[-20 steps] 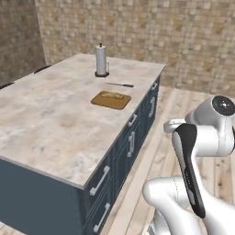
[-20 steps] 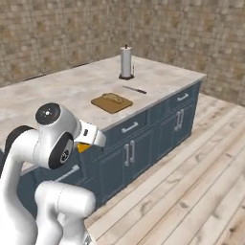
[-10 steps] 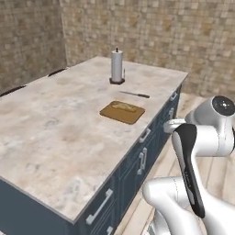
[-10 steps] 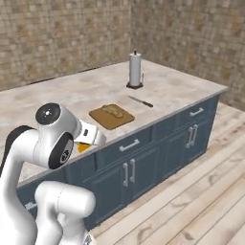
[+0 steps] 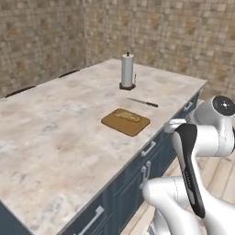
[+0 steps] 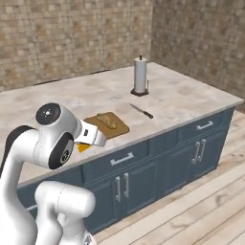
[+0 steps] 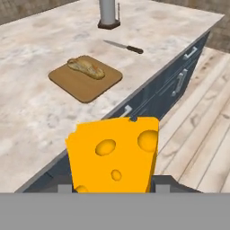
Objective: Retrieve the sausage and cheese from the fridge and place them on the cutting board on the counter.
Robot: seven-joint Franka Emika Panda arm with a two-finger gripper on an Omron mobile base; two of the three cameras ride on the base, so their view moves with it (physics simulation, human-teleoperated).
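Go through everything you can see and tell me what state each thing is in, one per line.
Yellow-orange holed cheese wedge: held in the gripper, off the counter.
Brown wooden cutting board: flat on the beige marbled counter, tan sausage lying on it.
Dark-handled knife: lying flat.
Paper towel roll: upright.

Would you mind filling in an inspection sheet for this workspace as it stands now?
Surface: beige marbled counter over dark blue cabinets.
Job's things: cheese held in the gripper, off the counter's edge; cutting board on the counter; sausage lying on the board; fridge: nothing seen.
Clutter: knife beyond the board; paper towel roll upright on its stand.
Grippers: shut on the cheese.
Cables: nothing seen.
Surroundings: stone-tiled walls, wooden floor.
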